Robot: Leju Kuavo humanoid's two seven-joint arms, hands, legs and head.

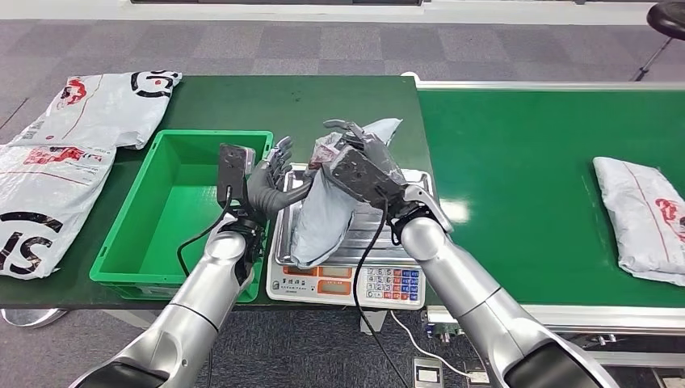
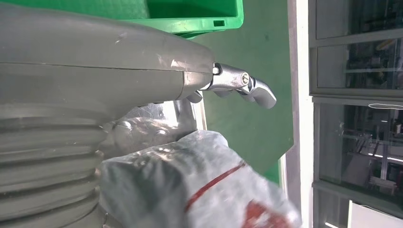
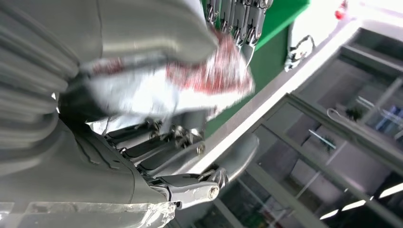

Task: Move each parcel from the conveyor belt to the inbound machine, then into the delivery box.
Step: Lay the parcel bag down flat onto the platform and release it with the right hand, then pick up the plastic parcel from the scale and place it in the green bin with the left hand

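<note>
Gripping grey parcel [image 1: 323, 212], right hand [image 1: 361, 166] raised.

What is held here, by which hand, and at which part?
The right hand grips the grey parcel by its upper end, over the scale; the left hand reaches toward it.

Grey carpeted floor around a dark green table

The carpet [image 1: 323, 44] is laid in grey tiles of differing shades. A pale strip [image 1: 501, 10] runs along the far edge of the floor. Glass-fronted, dark-framed partitions [image 2: 356, 114] show in the wrist views, with bright ceiling lights [image 3: 392, 190] reflected.
</note>
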